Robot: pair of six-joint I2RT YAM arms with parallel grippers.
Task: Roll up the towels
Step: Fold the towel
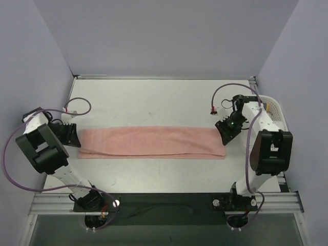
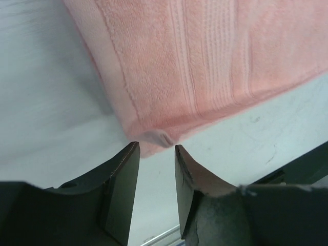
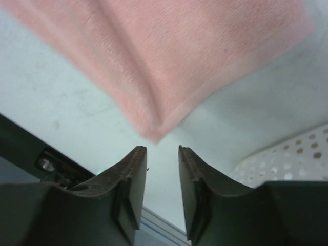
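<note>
The salmon-pink towel (image 1: 151, 142) lies flat as a long folded strip across the table, left to right. My left gripper (image 1: 77, 139) is open and empty at the towel's left end; in the left wrist view the towel's corner (image 2: 154, 137) sits just ahead of the gap between the fingers (image 2: 157, 149). My right gripper (image 1: 227, 137) is open and empty at the towel's right end; in the right wrist view the towel's corner (image 3: 154, 134) lies just ahead of the fingertips (image 3: 162, 149). The white towel is out of view.
A white plastic mesh basket (image 1: 277, 110) stands at the table's right edge behind the right arm; its perforated wall shows in the right wrist view (image 3: 287, 164). Grey walls close in the table on three sides. A black strip (image 1: 164, 207) runs along the near edge.
</note>
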